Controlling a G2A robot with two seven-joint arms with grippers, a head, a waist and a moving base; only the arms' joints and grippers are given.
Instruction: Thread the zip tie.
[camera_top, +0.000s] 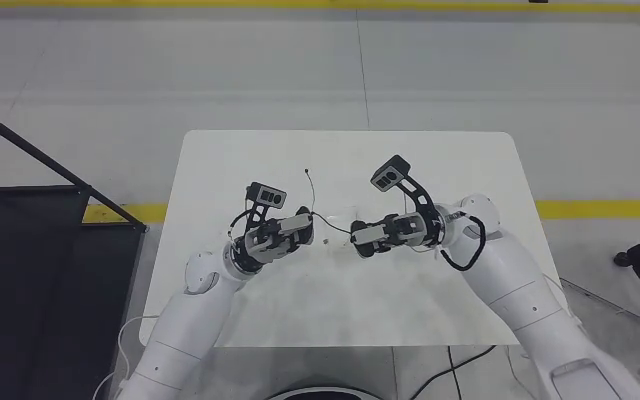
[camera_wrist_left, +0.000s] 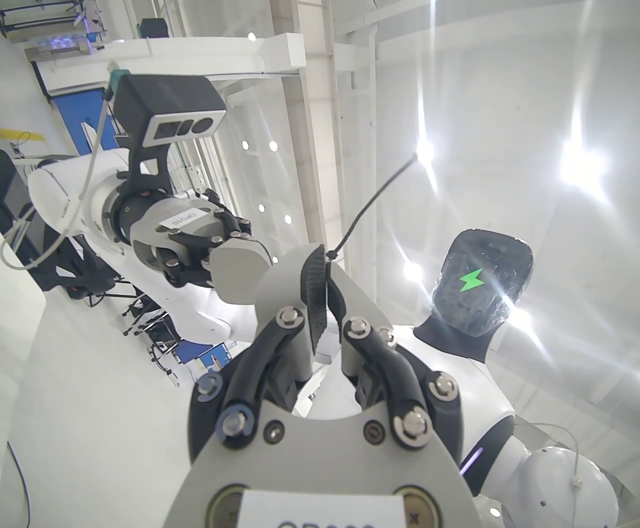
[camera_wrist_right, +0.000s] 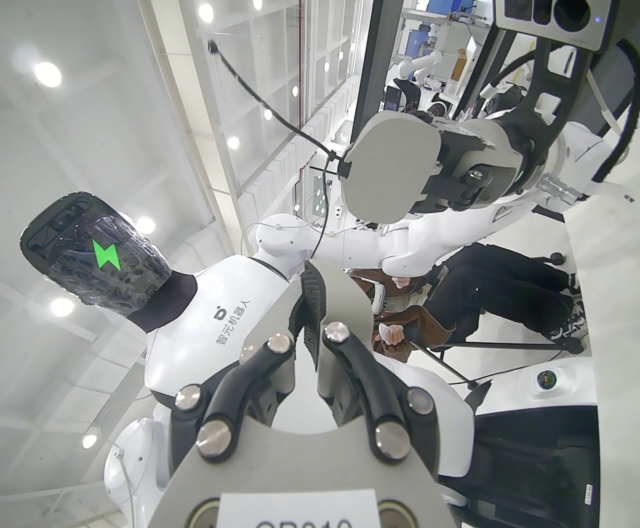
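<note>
The thin black plastic zip tie (camera_wrist_left: 372, 200) is held off the white rectangular desk (camera_top: 450, 300), shared between both arms over its middle.

The left hand (camera_wrist_left: 324, 265) has its two ribbed pads pressed together on the strap partway along its length. From that pinch a free stretch of strap runs out past the fingertips, away from the robot's body, and ends in a small blocky tip that looks like the locking head.

The right hand (camera_wrist_right: 311, 272) is likewise pressed together, pinching the other end of the strap. From there the strap spans the short gap to the left hand (camera_wrist_right: 387, 165), where it bends and carries on as the free stretch (camera_wrist_right: 270, 112). Seen from above, the left hand (camera_top: 305, 226) and right hand (camera_top: 360, 238) face each other, near but apart, with the strap bridging them.

The relation that matters is this bend. The strap's long axis turns at the left hand's pinch, so the head end points away from the right hand rather than toward it. The left hand is the nearer one to the head and the right hand has what appears to be the tail, so threading probably calls for curling the tail round toward that outlying head.
</note>
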